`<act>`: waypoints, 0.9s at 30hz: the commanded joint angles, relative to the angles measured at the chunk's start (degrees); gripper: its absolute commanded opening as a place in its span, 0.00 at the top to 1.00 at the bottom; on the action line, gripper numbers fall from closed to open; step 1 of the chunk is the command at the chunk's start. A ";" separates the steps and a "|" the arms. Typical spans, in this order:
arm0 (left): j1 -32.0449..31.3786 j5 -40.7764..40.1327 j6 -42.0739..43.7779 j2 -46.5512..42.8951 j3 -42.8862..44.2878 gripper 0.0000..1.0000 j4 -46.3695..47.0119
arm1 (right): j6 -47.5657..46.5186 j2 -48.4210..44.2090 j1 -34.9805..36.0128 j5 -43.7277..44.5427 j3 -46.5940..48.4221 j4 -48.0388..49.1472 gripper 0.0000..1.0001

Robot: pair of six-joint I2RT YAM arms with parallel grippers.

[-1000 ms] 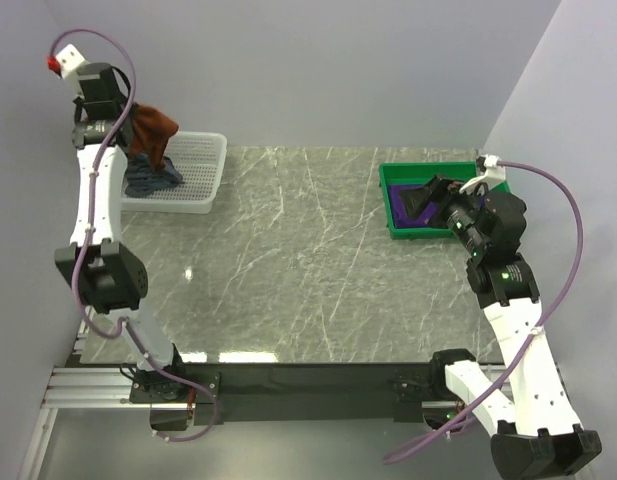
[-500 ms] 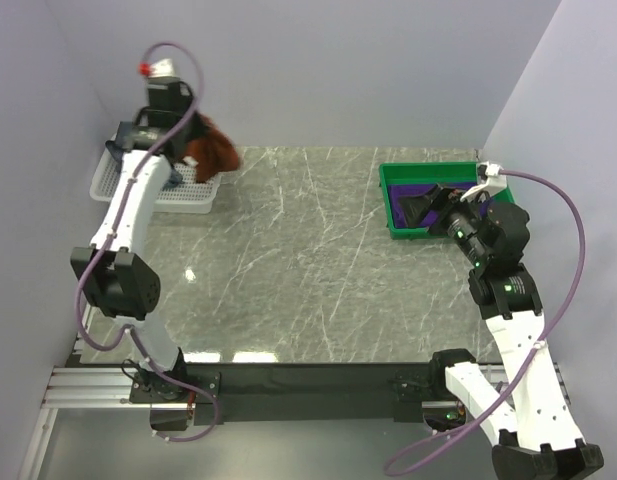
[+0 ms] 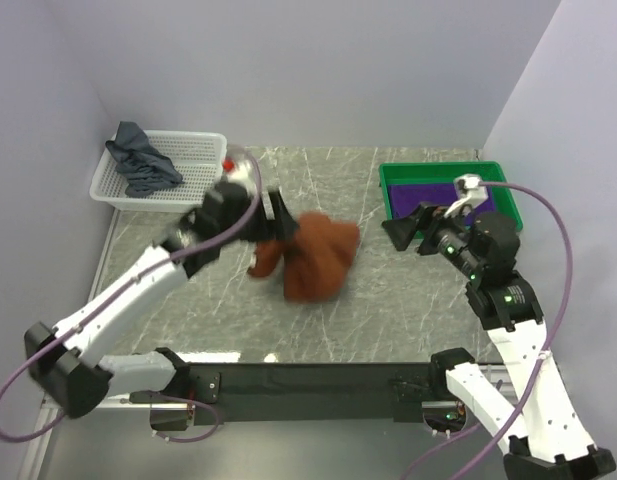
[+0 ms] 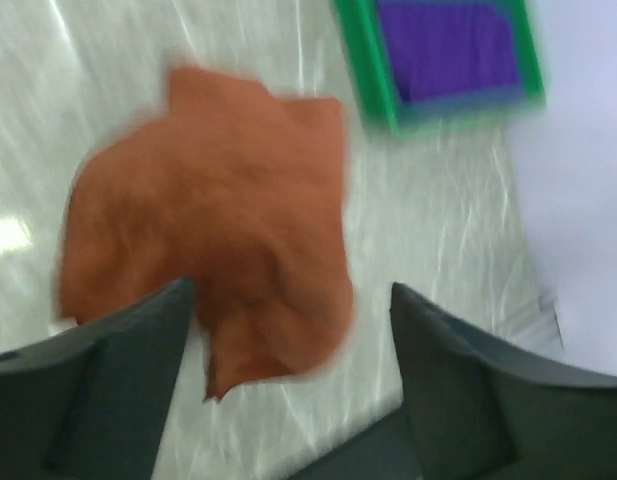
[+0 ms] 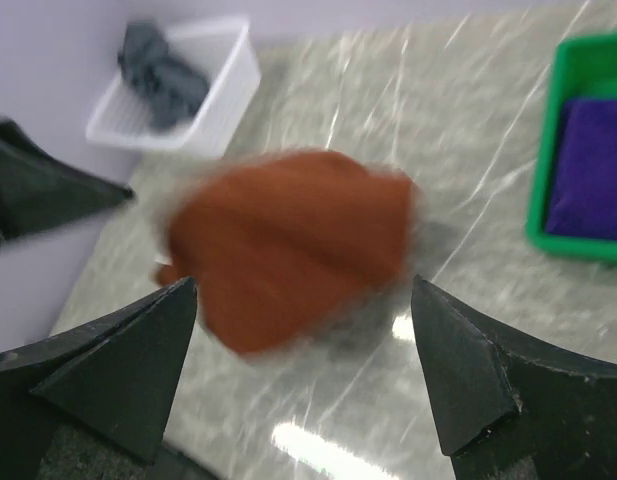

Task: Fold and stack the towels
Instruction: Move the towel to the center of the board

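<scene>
The left gripper has its fingers spread wide and released, with nothing pinched between them. The rust-brown towel is bunched just past their tips, on the side away from the arm. It is smeared by blur in both wrist views, so whether its near edge touches the left finger cannot be told. In the top view the towel is in the air above the grey marble table, close against the fingertips.

The right gripper is also unclenched, its two black fingers far apart and holding nothing. Seen through the gap between them, the rust-brown towel is well ahead of the tips.

To the right of the right fingers is a green tray with a flat purple towel inside it. Far beyond both sets of fingers, by the back wall, a white mesh basket holds a crumpled grey-blue towel, one end draped over its rim.
</scene>
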 commanded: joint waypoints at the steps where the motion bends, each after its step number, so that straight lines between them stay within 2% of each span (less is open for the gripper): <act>1: -5.66 -0.46 -6.53 -7.52 -13.54 0.11 0.38 | -1.71 1.60 5.99 2.28 -1.39 -4.48 0.07; 2: -6.36 -0.56 -8.11 -11.89 -16.18 0.10 -0.23 | -1.54 2.31 9.48 4.90 -1.74 -4.84 0.07; 3: -6.37 -0.56 -8.82 -14.11 -20.90 0.10 -0.76 | -1.19 3.01 10.82 5.97 -2.61 -5.45 0.10; 5: -6.37 -3.01 -9.70 -19.99 -24.89 0.12 -2.51 | -0.66 6.00 13.03 8.34 -3.76 -5.63 0.14; 6: -6.37 -4.67 -10.31 -21.42 -28.04 0.14 -2.79 | -0.23 7.23 14.86 9.05 -4.55 -6.24 0.18; 10: -6.37 -4.95 -10.15 -23.19 -32.89 0.16 -2.35 | 1.09 15.21 20.41 15.55 -6.31 -8.18 0.22; 15: -6.28 -6.70 -10.23 -14.85 -35.36 0.20 3.17 | 2.94 21.73 24.98 23.02 -9.82 -7.66 0.23; 20: -6.19 -11.01 -9.71 -5.46 -33.70 0.28 4.77 | 3.21 25.95 27.10 24.17 -11.67 -4.93 0.23; 24: -6.19 -12.68 -9.44 -1.92 -33.34 0.37 6.00 | 2.94 27.71 27.10 26.55 -13.16 -3.27 0.25; 27: -6.19 -13.03 -9.27 -0.60 -33.25 0.40 7.32 | 3.12 27.63 27.27 25.23 -14.83 -0.37 0.25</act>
